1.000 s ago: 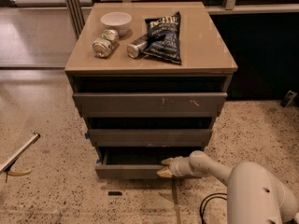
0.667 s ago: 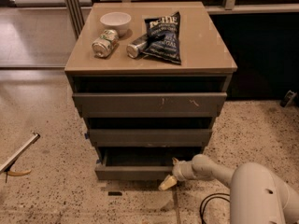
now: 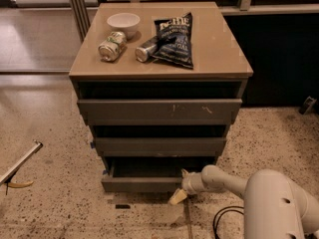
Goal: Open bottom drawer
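The bottom drawer [image 3: 139,183] is the lowest grey front of the cabinet. It stands pulled out a little, with a dark gap above its front edge. My gripper [image 3: 178,193] is at the end of the white arm [image 3: 224,181], low at the drawer's right front. One pale fingertip [image 3: 176,197] hangs just below the drawer front and another fingertip [image 3: 185,173] reaches up over its top edge.
The cabinet top [image 3: 219,49] holds a white bowl [image 3: 123,23], two cans [image 3: 111,46] [image 3: 146,49] and a dark chip bag [image 3: 174,40]. The scratched top drawer [image 3: 159,111] and the middle drawer [image 3: 159,146] sit above. A black cable [image 3: 224,218] lies on the speckled floor.
The gripper has moved left along the bottom drawer's front. The drawer stands out about as far as before.
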Robot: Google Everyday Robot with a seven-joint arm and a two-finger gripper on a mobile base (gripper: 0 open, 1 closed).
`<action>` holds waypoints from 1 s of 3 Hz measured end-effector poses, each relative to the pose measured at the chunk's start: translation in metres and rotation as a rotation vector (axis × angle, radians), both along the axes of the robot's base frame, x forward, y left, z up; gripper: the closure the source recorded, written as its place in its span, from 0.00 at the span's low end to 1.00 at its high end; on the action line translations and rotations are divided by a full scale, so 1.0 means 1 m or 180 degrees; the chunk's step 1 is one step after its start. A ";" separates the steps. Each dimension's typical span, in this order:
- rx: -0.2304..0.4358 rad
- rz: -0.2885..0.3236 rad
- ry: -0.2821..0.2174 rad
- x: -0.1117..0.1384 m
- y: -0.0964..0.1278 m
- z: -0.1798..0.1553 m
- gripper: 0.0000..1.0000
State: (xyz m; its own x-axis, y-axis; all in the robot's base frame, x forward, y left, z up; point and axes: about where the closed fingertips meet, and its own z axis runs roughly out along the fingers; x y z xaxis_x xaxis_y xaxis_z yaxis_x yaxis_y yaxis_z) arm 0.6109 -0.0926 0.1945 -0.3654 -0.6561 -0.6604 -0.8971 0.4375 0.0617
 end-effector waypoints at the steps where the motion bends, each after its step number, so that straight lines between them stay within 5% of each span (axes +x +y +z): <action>1: -0.0190 0.0100 0.0093 -0.019 -0.003 -0.007 0.00; 3: -0.0306 0.0152 0.0215 -0.031 -0.008 -0.012 0.42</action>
State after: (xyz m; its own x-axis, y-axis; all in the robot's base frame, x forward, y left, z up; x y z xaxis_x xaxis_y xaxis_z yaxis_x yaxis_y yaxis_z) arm 0.5803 -0.1003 0.1829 -0.3738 -0.7328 -0.5685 -0.9122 0.4012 0.0827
